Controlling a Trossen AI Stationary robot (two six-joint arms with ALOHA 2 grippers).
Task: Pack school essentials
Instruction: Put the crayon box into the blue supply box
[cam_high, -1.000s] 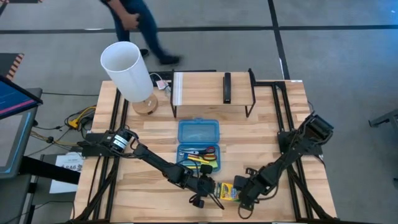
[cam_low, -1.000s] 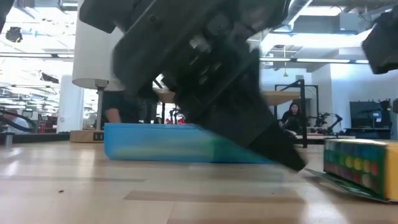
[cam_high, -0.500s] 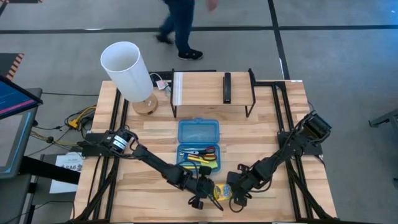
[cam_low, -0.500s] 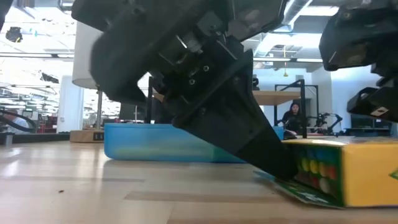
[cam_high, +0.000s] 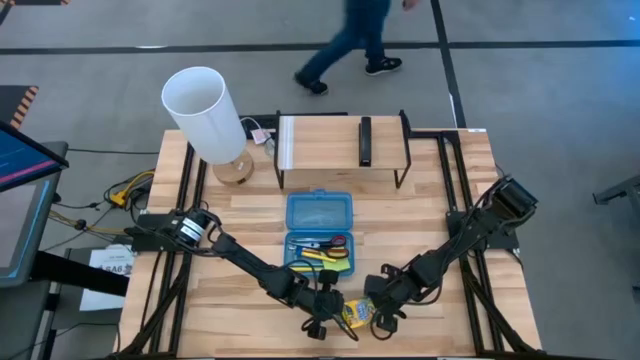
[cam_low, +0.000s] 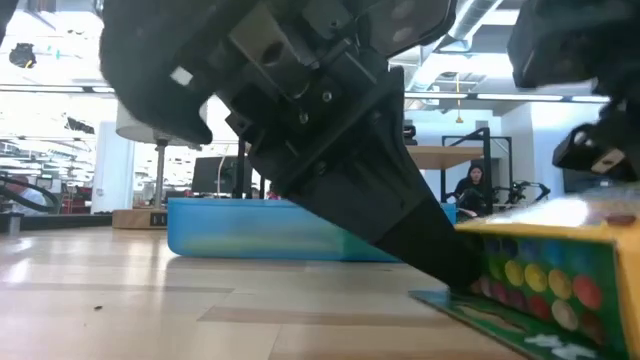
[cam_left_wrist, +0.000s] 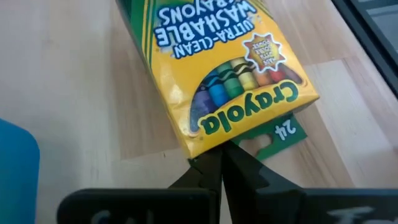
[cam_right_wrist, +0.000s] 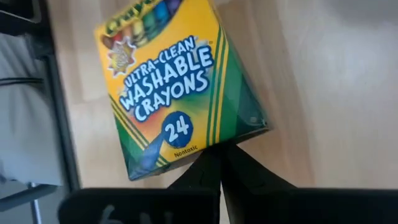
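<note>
The crayon box (cam_high: 355, 312) sat at the near edge of the table (cam_high: 440, 190), just near of the open blue case (cam_high: 319, 232), and it was caught between the two grippers. The left gripper (cam_left_wrist: 222, 163) met the box's opening end, fingers pressed together at the box's lower corner beside its green flap; whether they pinched the flap could not be told. The right gripper (cam_right_wrist: 221, 155) met the opposite end, its fingers likewise drawn together at the bottom edge of the box, holding it by that end. In the low view the box (cam_low: 545, 280) stood tilted, one end lifted off the wood, with the left gripper's tip (cam_low: 455, 270) against its lower corner.

Inside the case lay the scissors (cam_high: 330, 243) and the pencils (cam_high: 322, 256). On the far side stood a white lamp (cam_high: 210, 120) and a wire rack (cam_high: 340, 145) holding a black bar (cam_high: 366, 141). A person (cam_high: 350, 40) walked past beyond the table.
</note>
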